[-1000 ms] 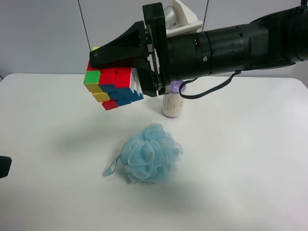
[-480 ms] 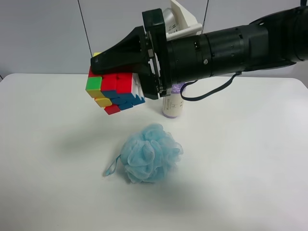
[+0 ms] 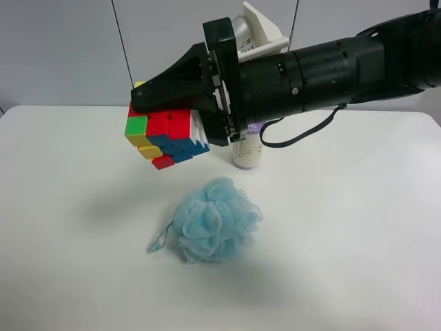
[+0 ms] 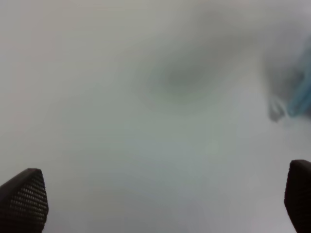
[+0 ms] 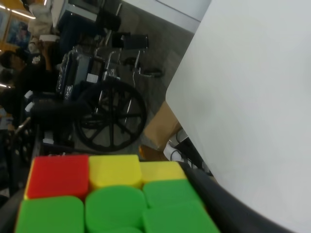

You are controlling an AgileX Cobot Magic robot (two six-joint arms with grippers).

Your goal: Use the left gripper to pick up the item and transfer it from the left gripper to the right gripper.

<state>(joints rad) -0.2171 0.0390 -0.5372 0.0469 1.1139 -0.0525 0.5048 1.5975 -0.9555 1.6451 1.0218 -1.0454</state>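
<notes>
The item, a small puzzle cube (image 3: pixel 165 134), hangs in the air above the white table (image 3: pixel 358 227), clamped in my right gripper (image 3: pixel 162 117) on the thick black arm with the white piece. The right wrist view shows the cube's red, yellow and green squares (image 5: pixel 107 194) close up, with one black finger (image 5: pixel 223 208) against its side. My left gripper (image 4: pixel 160 199) is open and empty, its two fingertips (image 4: pixel 22 199) wide apart over bare table. It is out of the exterior high view.
A fluffy light-blue bath pouf (image 3: pixel 213 221) lies on the table below and in front of the cube; its blurred edge shows in the left wrist view (image 4: pixel 296 97). A purple-topped bottle (image 3: pixel 247 148) stands behind it, partly hidden by the right arm.
The right gripper with the cube has shifted slightly down and to the right in the view. The black piece at the view's left edge has gone out of view.
</notes>
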